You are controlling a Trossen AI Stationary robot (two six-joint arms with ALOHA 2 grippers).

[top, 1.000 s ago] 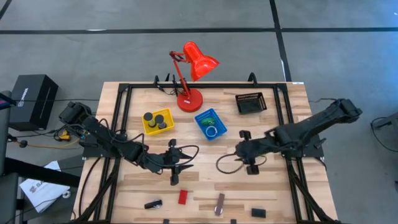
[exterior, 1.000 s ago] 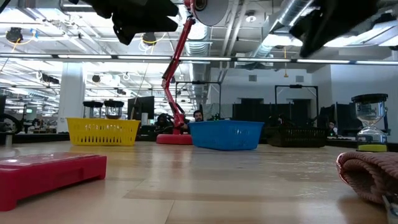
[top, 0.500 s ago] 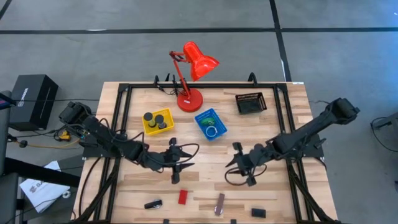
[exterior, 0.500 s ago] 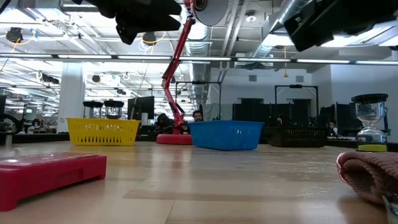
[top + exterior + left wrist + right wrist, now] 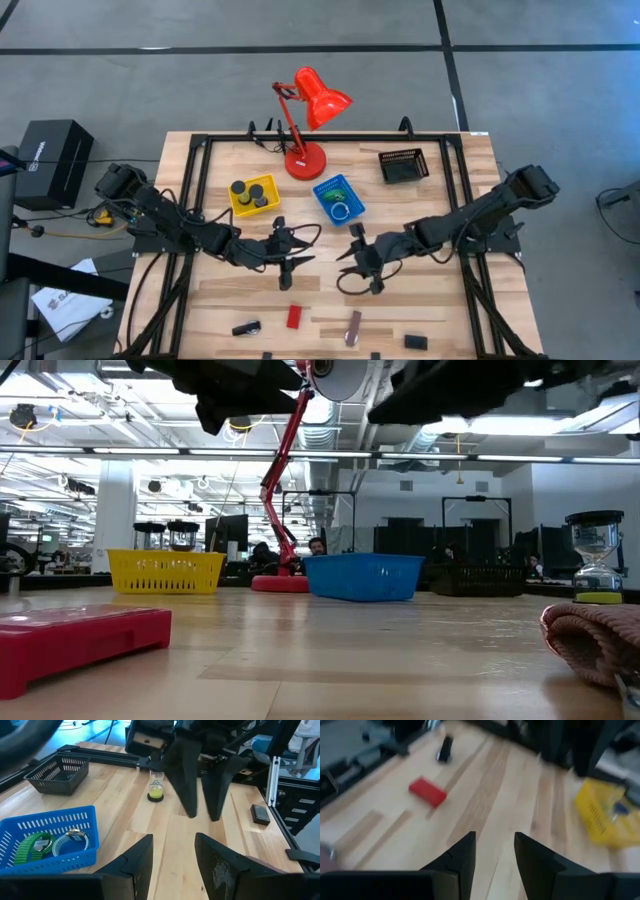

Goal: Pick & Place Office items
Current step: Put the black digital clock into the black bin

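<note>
While both dark arms reached in over the middle of the pale, plank-grained wooden bench [image 5: 440, 300], nothing was gripped by either. The left tool [image 5: 288, 266] and the right tool [image 5: 362, 270] hung above the boards near each other, tips facing. Each wrist view showed its own two flat, dark, wedge-shaped fingers standing apart with bare wood between them; neither was clamped on anything.

Behind them stood the tall red desk lamp [image 5: 305, 110], with its round glossy base and cone shade. Before it sat three mesh trays: a yellow tray [image 5: 240, 208] holding two black-capped hourglasses [image 5: 254, 190], a blue tray [image 5: 322, 189] of plastic lattice holding a green piece [image 5: 31, 846] and a silvery ring [image 5: 74, 840], and a black wire tray [image 5: 402, 165] off to the right side.

The loose office items lay along the near edge of the bench, well apart from both tools: a brown-silver bar [image 5: 353, 327], a rectangular red block [image 5: 293, 317], a black block [image 5: 415, 342] and a small black piece [image 5: 246, 328]. A small hourglass with yellow-green sand [image 5: 156, 790] stood upright by the frame.
</note>
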